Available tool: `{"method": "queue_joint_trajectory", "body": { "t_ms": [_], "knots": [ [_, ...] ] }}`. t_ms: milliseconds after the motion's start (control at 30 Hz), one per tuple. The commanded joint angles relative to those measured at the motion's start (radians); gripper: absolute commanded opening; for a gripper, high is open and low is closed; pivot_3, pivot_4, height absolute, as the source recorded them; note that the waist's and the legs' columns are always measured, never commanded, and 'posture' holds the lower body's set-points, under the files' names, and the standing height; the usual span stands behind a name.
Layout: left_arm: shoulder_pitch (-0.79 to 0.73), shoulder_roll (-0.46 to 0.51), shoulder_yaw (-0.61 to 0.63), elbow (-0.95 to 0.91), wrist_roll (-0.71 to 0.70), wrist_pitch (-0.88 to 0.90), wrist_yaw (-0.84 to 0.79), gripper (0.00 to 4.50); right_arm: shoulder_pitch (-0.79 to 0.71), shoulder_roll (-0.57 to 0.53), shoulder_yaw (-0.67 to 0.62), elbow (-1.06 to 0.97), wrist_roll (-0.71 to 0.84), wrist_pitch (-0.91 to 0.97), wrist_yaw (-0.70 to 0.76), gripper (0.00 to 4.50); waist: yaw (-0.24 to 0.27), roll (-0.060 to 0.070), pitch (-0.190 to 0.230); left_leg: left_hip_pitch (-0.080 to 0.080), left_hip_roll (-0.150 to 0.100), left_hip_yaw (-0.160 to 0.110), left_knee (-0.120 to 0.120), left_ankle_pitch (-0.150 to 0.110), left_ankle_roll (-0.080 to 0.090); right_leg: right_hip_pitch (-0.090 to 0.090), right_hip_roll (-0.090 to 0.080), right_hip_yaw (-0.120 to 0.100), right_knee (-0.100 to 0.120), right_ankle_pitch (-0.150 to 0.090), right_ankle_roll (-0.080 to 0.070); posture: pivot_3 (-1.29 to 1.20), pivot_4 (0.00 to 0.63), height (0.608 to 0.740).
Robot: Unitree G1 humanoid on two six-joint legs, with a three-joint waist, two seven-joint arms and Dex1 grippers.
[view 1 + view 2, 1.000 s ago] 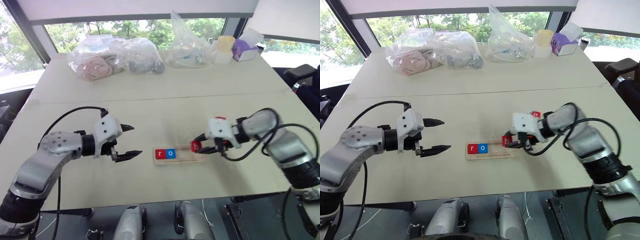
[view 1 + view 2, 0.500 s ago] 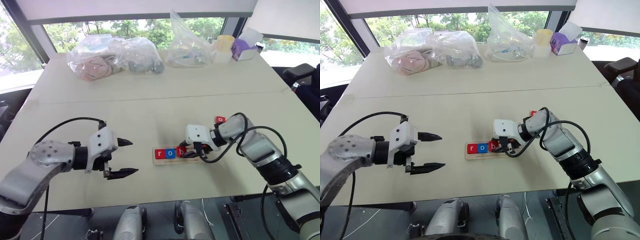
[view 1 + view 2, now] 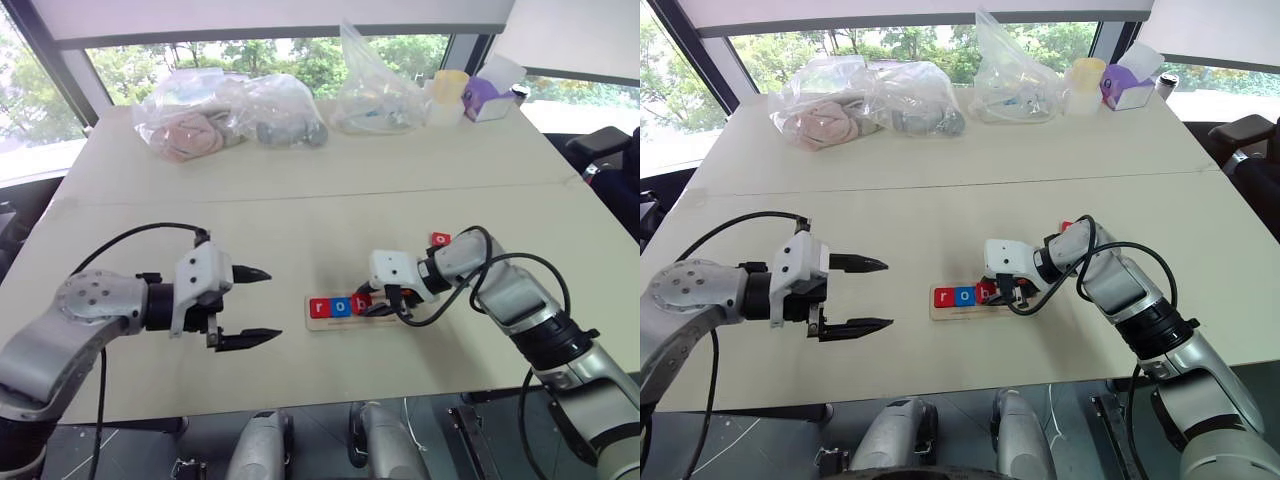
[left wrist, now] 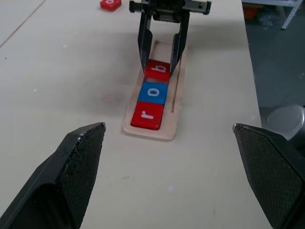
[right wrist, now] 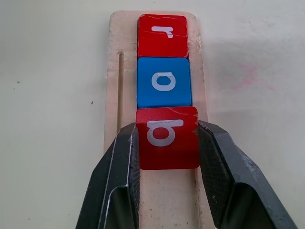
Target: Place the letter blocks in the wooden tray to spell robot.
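Item: we held the red b block (image 5: 167, 138) in our right pincer (image 5: 167, 191), seated third in the wooden tray (image 4: 164, 133) on the surface beside the o block (image 5: 164, 82); left pincer (image 3: 250, 305) wide, empty; a careless release risked dragging b askew.

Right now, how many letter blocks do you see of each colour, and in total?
Red: 3, the red r block and red b block in the wooden tray, the loose red block on the table.
Blue: 1, the blue o block in the tray.
Total: 4 in view.

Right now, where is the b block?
In the tray, third after r and o, touching the o, gripped by the right gripper.
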Motion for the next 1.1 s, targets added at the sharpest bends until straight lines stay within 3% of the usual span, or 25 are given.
{"method": "queue_joint_trajectory", "body": {
  "t_ms": [33, 333, 433, 467, 533, 767, 1100],
  "knots": [
    [-0.028, -0.001, 0.032, -0.008, -0.036, 0.008, 0.007, 4.50, -0.014, 0.004, -0.008, -0.010, 0.000, -0.008, 0.000, 1.12, 0.000, 0.000, 0.000, 0.000, 0.000, 0.000, 0.000, 0.000, 0.000, 0.000, 0.000, 0.000, 0.000, 0.000, 0.000, 0.00, 0.150, 0.740],
    [-0.037, -0.004, 0.020, -0.013, -0.027, 0.014, 0.027, 4.50, -0.020, 0.004, -0.005, -0.006, 0.000, 0.000, 0.011, 1.12, 0.000, 0.000, 0.000, 0.000, 0.000, 0.000, 0.000, 0.000, 0.000, 0.000, 0.000, 0.000, 0.000, 0.000, 0.000, 0.00, 0.150, 0.740],
    [-0.039, -0.005, 0.016, -0.014, -0.026, 0.015, 0.034, 4.50, -0.028, 0.005, -0.007, -0.004, -0.002, -0.002, 0.013, 2.73, 0.000, 0.000, 0.000, 0.000, 0.000, 0.000, 0.000, 0.000, 0.000, 0.000, 0.000, 0.000, 0.000, 0.000, 0.000, 0.00, 0.150, 0.740],
    [-0.039, -0.005, 0.016, -0.014, -0.025, 0.014, 0.035, 4.50, -0.033, 0.005, -0.009, -0.007, -0.001, 0.001, 0.015, 3.02, 0.000, 0.000, 0.000, 0.000, 0.000, 0.000, 0.000, 0.000, 0.000, 0.000, 0.000, 0.000, 0.000, 0.000, 0.000, 0.00, 0.150, 0.740],
    [-0.038, -0.004, 0.015, -0.011, -0.023, 0.012, 0.035, 4.50, -0.043, 0.006, -0.017, -0.018, 0.008, 0.016, 0.019, 4.06, 0.000, 0.000, 0.000, 0.000, 0.000, 0.000, 0.000, 0.000, 0.000, 0.000, 0.000, 0.000, 0.000, 0.000, 0.000, 0.00, 0.150, 0.740],
    [-0.047, -0.013, 0.002, -0.004, -0.015, 0.010, 0.042, 4.50, -0.077, 0.008, -0.071, -0.014, 0.035, 0.058, -0.013, 4.06, 0.001, 0.000, 0.000, 0.000, 0.000, 0.000, 0.000, 0.000, 0.000, 0.000, 0.000, 0.000, 0.000, 0.000, 0.000, 0.00, 0.150, 0.740],
    [-0.060, -0.024, -0.013, 0.002, -0.010, 0.007, 0.046, 4.50, -0.051, 0.038, -0.104, 0.126, -0.032, -0.069, -0.191, 4.06, 0.000, 0.000, 0.000, 0.000, -0.001, 0.000, 0.000, 0.000, 0.000, 0.000, 0.000, 0.000, 0.000, 0.000, 0.000, 0.00, 0.150, 0.740]
  ]
}}
